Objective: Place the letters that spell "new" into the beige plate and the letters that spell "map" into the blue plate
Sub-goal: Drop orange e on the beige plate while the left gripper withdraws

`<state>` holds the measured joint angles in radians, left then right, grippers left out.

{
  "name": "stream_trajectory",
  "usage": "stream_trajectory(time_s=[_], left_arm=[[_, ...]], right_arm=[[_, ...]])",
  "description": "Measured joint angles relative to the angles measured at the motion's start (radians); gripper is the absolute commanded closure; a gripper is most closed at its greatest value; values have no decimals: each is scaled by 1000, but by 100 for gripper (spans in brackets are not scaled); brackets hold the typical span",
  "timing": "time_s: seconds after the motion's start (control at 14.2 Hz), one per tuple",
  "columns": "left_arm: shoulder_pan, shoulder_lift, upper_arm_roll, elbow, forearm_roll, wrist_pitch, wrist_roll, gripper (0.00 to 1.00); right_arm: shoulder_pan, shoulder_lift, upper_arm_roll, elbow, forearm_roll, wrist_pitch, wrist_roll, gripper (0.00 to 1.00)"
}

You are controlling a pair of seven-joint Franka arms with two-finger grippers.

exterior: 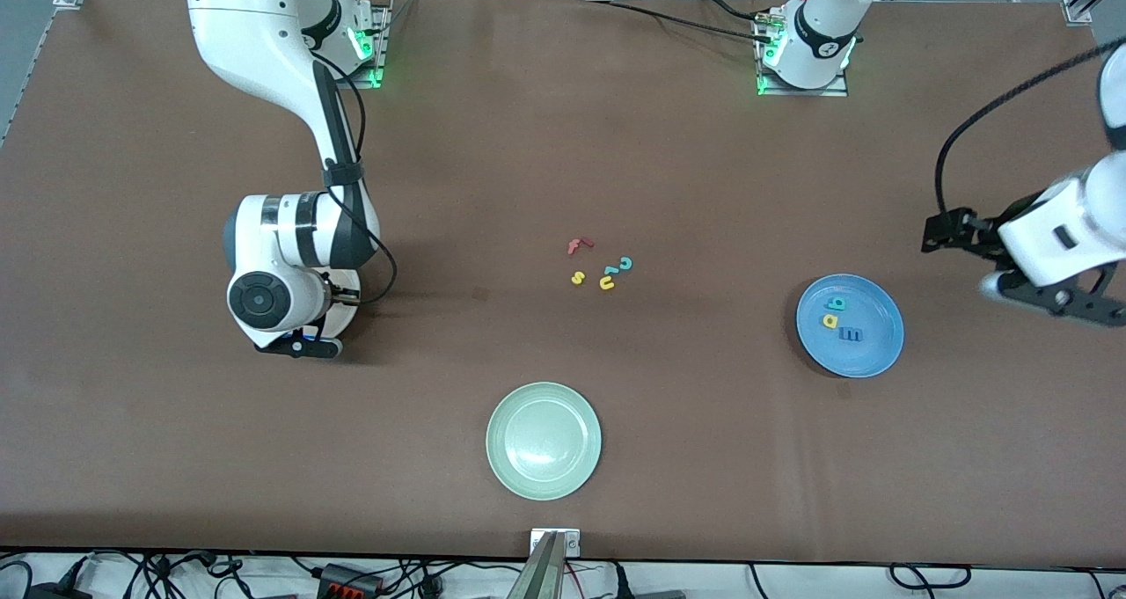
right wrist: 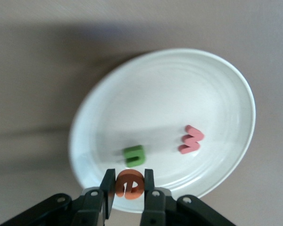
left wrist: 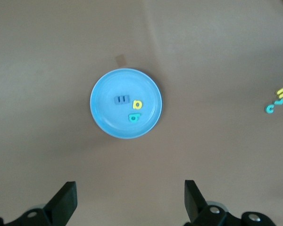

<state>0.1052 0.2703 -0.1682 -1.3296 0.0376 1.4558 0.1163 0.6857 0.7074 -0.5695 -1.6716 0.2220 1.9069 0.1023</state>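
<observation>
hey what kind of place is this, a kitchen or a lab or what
Most likely a robotics lab, not a kitchen: two bolted-down arms at a brown table, cables along its edge, and toy letters sorted into the blue plate.

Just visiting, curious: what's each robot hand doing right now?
Right hand shut on orange e over beige plate; n, w in. Left hand open, waiting; blue plate not full. Nothing blocking.
</observation>
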Motion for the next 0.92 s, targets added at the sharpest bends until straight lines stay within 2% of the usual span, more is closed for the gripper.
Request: stream_trajectory(time_s=[0.07, 0.14, 0.21, 0.28, 0.35, 0.63, 0.92], left_arm=[[-49, -50, 56, -38, -23, 15, -69, 0], [-78, -105, 84, -91, -33, 55, -133, 0], [-91, -162, 95, -155, -36, 109, -171, 0], [-95, -213, 98, -217, -36, 156, -185, 0], [-95, -253, 101, -267, -36, 184, -188, 0], [-95, -293, 110, -346, -36, 216, -188, 0], [-94, -292, 114, -369, -36, 228, -188, 0]], right_arm=[[-12, 0, -2, -17, 0, -2, -37, 72], [-26, 0, -3, -32, 0, -2, -71, 71], [-39, 0, -3, -44, 0, -2, -97, 65], [-50, 0, -3, -54, 0, -2, -116, 20], [-58, 0, -3, -61, 1, -2, -122, 0], [-57, -12, -2, -55, 19, -2, -123, 0], [-54, -104, -21, 14, 22, -71, -122, 0]])
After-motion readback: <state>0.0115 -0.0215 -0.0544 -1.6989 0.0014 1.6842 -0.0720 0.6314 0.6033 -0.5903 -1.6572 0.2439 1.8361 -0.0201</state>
